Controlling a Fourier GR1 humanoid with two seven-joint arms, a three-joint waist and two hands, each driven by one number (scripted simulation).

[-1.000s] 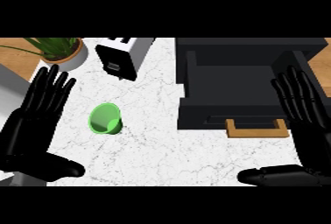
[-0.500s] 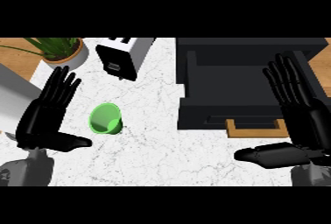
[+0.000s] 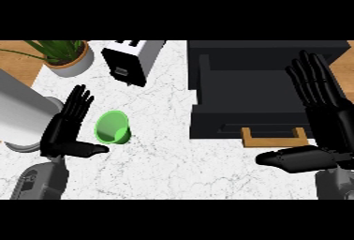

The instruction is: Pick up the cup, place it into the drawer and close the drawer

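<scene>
The green cup (image 3: 113, 127) lies on its side on the white marble counter (image 3: 159, 159), left of centre, mouth toward the upper left. The left robot hand (image 3: 67, 129), fingers straight and released, hovers just beside it on the left; it should wrap across the cup's body. The right robot hand (image 3: 319, 117) rests spread at the right edge. The black drawer unit (image 3: 259, 93) with its wooden handle (image 3: 274, 137) sits centre-right. A toaster (image 3: 131, 60) and potted plant (image 3: 63, 54) stand above, clear of the route.
</scene>
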